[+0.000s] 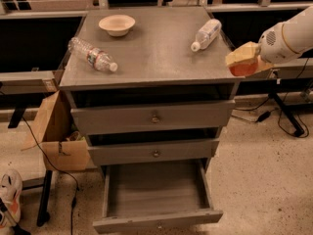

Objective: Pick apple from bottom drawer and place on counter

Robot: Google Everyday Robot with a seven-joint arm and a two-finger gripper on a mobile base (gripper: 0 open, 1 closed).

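The claw hangs at the front right corner of the desk, a little above its top and just off the edge. Its yellowish fingers are clamped on the apple, which shows orange-red beneath them. The white arm reaches in from the right. On the desk, a capped bottle lies toward the right, a water bottle lies on its side toward the left, and a beige bowl sits at the back. Below, the bottom drawer stands pulled out. A cardboard box sits to the left.
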